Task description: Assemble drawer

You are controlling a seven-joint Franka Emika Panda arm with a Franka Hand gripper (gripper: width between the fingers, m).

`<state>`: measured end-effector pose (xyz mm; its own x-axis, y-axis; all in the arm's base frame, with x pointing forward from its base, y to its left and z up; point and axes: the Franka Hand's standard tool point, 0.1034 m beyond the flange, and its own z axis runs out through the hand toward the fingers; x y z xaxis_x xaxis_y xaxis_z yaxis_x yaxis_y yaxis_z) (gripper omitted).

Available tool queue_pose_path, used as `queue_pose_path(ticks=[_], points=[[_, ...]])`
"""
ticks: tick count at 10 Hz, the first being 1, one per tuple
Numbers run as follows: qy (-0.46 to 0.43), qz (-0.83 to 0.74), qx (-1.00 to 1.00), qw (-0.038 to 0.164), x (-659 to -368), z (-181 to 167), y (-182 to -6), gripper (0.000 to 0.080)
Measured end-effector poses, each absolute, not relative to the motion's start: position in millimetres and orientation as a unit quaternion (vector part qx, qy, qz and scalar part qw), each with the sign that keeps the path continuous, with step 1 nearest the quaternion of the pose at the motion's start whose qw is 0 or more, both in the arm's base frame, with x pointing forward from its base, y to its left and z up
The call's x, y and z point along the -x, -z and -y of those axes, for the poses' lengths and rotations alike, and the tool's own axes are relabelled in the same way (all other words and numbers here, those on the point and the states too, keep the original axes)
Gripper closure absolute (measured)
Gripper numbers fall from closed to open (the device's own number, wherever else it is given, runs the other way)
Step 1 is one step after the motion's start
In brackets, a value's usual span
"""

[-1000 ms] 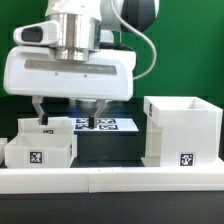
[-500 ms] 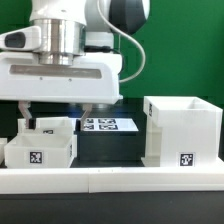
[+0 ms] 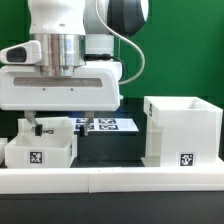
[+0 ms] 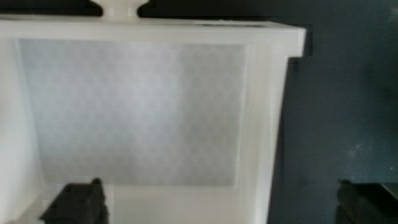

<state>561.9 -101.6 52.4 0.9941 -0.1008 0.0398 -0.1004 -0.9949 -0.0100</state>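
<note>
The drawer's tall white housing, with a tag on its front, stands at the exterior view's right. Two shallow white trays sit at the left: the front one shows its tag, and the second lies close behind it. My gripper is open and empty, hanging just above the rear tray. In the wrist view a tray with its knob fills the picture. My gripper straddles the tray's side wall, with one finger over the tray floor and the other over the dark table.
The marker board lies flat on the black table between the trays and the housing. A long white border rail runs along the front edge. A green backdrop stands behind.
My gripper has moved to the exterior view's left and has come slightly lower. It stays open. No part has moved.
</note>
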Motion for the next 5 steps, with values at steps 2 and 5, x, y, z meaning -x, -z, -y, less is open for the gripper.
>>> queue_pose_path(ticks=[2,5], points=[[0.02,-0.05,0.999,0.004,-562,102,-52.1,0.0151],[0.009,-0.093,0.995,0.022,-551,96,-40.6,0.0151]])
